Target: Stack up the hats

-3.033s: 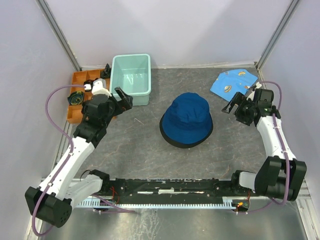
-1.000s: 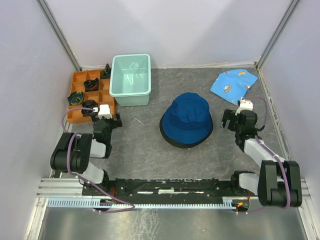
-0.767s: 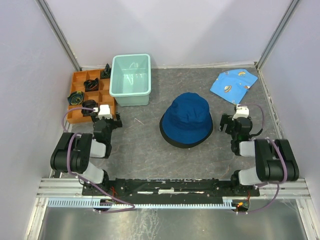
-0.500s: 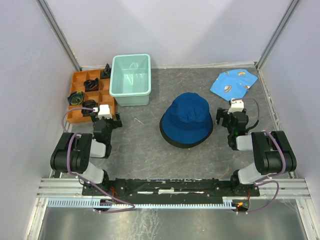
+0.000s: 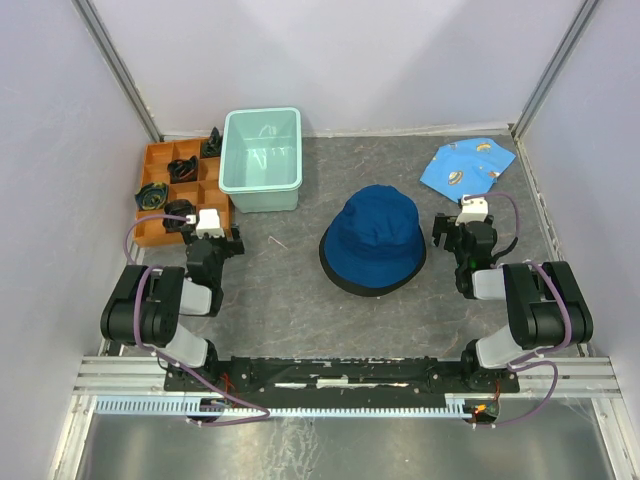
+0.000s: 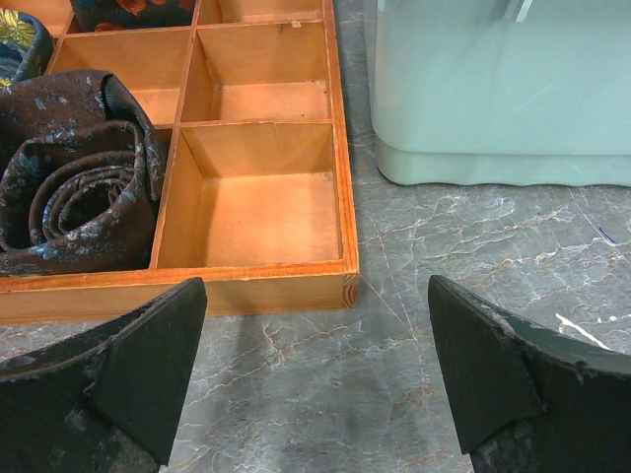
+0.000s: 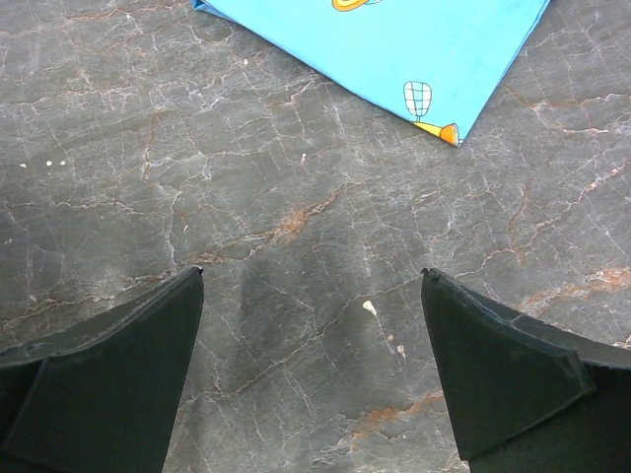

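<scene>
left gripper [image 6: 315,288]: fingers wide apart, empty; facing wooden tray [image 6: 246,281] | right gripper [image 7: 311,278]: fingers wide apart, empty; near printed cloth [image 7: 394,39] | hats [image 5: 373,240]: navy on top, black brim beneath; between both grippers

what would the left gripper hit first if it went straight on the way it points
The left gripper would probably meet the wooden tray at its near wall, by its right corner; the green tub lies off to the right.
</scene>
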